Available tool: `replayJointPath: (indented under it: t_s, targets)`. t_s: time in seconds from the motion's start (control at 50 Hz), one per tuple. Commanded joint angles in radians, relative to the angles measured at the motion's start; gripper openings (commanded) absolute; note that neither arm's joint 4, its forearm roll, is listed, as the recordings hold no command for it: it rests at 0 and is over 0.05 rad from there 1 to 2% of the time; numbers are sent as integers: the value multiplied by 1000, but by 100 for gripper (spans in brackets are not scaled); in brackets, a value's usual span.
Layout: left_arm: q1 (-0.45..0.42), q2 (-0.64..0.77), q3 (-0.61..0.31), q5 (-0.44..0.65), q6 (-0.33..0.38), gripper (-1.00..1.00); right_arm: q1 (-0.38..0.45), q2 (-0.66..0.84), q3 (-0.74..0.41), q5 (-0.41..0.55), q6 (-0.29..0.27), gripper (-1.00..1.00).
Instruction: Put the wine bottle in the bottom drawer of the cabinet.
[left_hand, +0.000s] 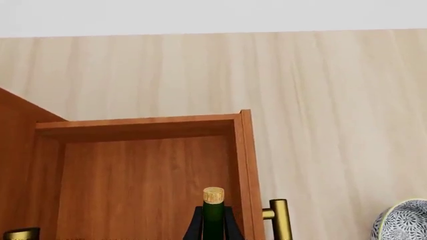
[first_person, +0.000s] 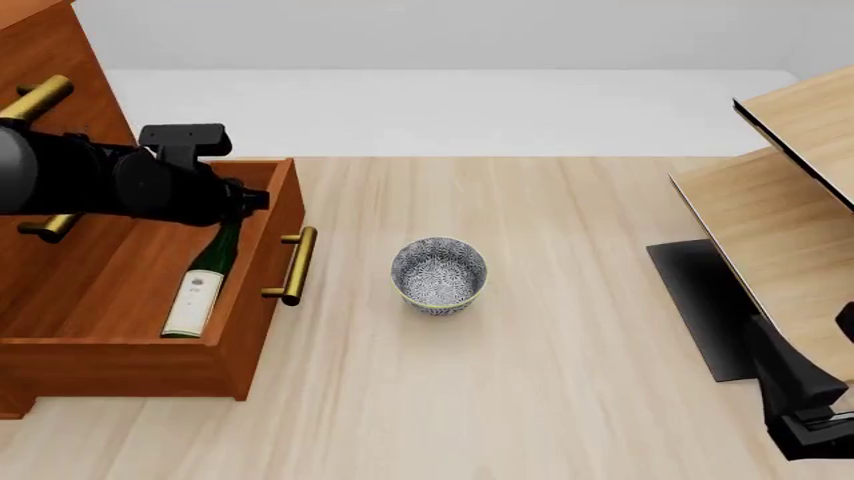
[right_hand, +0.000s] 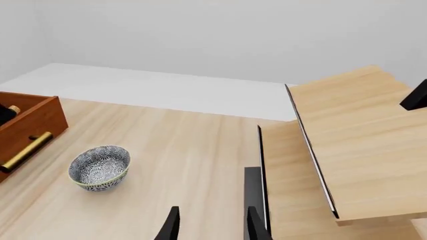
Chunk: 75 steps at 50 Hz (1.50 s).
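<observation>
Holding: the left gripper (left_hand: 213, 222) has both fingers closed against the neck of the wine bottle (first_person: 203, 280), just below the foil top.
Bottle's place: inside the open bottom drawer (first_person: 254, 330) of the cabinet (first_person: 40, 50); whether its base rests on the drawer floor, I cannot tell.
Long axis: slanted, label end low toward the near side of the drawer, foil top up at the gripper, toward the far side.
Progress: judged nearly done; letting go and pulling the arm clear remain, perhaps pushing the drawer shut.
Right gripper (right_hand: 211, 225): fingers apart, holding nothing, well apart from the cabinet, near the shelf unit (first_person: 787, 200).
Nearby: patterned bowl (first_person: 438, 274) sits on the table, just beside the drawer's handle (first_person: 296, 265).
</observation>
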Motion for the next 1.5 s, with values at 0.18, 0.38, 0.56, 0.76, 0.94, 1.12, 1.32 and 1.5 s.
replayJointPath:
  t_s: [0.18, 0.38, 0.56, 0.76, 0.94, 1.12, 1.32, 1.5]
  targets:
    - [-1, -3, -2, 23, -6, -100, 3, 20, 0, -19, -1, 100]
    - [-7, -4, 1, 23, -8, -100, 4, 23, 0, -22, 0, 100]
    - [-10, -5, 4, 22, -13, -100, 4, 17, 0, -17, 1, 100]
    - [-11, -3, 3, 22, -12, -100, 5, 21, 0, -20, 0, 100]
    - [-15, -4, 7, 19, -17, 100, 4, 23, 0, -22, 1, 100]
    - [-16, -7, 7, 20, -15, 100, 4, 25, 0, -23, 2, 100]
    - [-18, -21, 9, 25, -14, 100, 6, 24, 0, -21, 1, 100]
    - [-20, -43, 8, 36, -10, 100, 6, 25, 0, -21, 2, 100]
